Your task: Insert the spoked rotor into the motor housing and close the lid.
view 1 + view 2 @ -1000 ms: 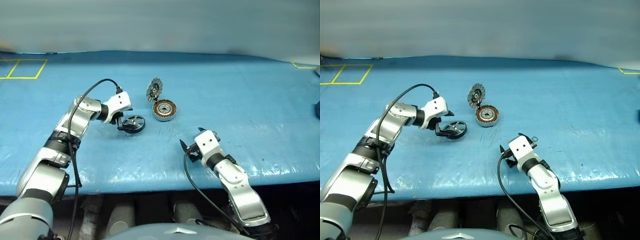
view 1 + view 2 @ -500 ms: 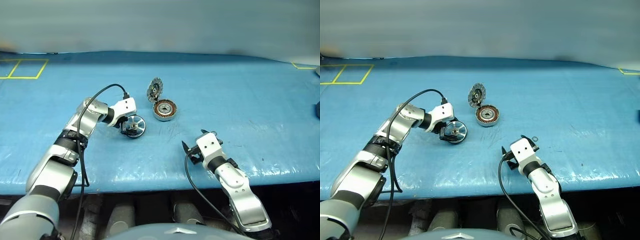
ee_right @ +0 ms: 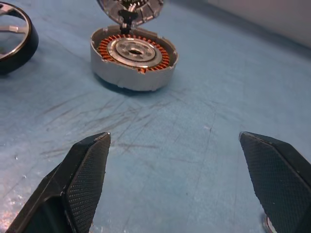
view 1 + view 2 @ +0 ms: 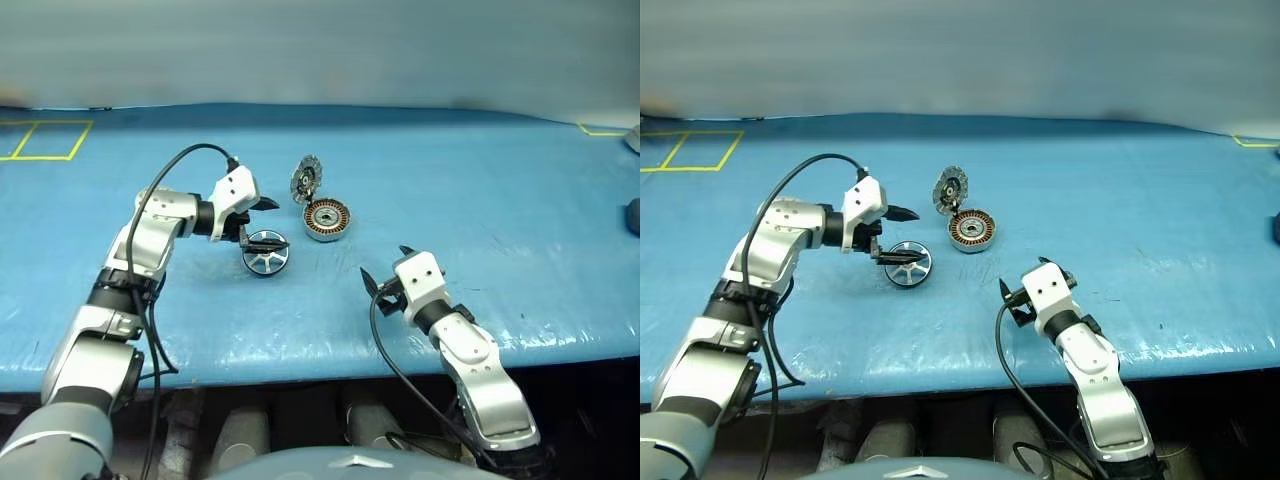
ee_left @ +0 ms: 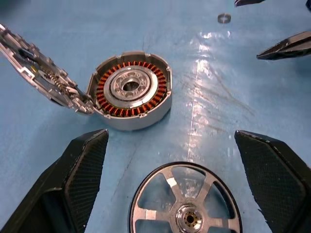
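Observation:
The spoked rotor lies on the blue mat, spokes and hub facing up. My left gripper hovers just above and behind it, open, its fingers wide on either side and not touching the rim. The motor housing stands a little to the right, copper windings showing. Its lid is hinged up behind it, nearly upright. My right gripper is open nearer the front edge, pointing toward the housing with nothing between its fingers.
A small silver ring lies on the mat beside the right gripper. Yellow tape squares mark the back left. A dark object sits at the right edge. The mat's front edge runs close below both arms.
The left gripper has lifted and drawn back from the rotor, which stays on the mat and now lies more tilted. The right gripper has risen slightly.

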You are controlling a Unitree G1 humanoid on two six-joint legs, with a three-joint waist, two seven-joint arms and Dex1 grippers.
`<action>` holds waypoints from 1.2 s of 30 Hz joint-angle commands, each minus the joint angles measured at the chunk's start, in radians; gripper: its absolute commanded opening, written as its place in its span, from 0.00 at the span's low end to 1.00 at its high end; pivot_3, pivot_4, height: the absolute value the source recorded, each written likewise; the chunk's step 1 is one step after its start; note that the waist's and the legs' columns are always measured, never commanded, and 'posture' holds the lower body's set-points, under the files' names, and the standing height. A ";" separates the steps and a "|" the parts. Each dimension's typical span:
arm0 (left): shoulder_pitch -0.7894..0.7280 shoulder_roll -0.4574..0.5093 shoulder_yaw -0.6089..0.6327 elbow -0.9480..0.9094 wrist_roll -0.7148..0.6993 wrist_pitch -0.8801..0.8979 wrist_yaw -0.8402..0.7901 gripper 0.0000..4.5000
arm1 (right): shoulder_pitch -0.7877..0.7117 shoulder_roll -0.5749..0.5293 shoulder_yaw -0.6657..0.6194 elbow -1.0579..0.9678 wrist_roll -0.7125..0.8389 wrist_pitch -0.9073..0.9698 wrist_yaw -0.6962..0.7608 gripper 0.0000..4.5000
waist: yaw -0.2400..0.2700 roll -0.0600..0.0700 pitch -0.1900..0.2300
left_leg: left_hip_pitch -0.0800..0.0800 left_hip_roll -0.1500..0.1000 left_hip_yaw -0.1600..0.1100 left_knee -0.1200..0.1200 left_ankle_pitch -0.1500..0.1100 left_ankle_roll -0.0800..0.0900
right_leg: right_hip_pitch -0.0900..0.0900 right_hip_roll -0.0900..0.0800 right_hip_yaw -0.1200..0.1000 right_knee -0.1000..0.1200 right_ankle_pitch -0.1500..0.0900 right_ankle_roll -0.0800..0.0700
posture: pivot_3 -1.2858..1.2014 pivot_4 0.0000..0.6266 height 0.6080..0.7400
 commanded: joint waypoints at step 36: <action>0.733 -0.108 0.175 -0.649 -0.176 -0.053 0.419 1.00 | -1.141 0.025 0.410 1.460 -0.331 -0.584 0.545 0.99 | -0.028 -0.001 0.006 | 0.004 -0.002 -0.001 -0.002 0.000 0.000 | -0.001 -0.005 -0.003 0.008 -0.001 -0.002 | 0.52 0.24 1.00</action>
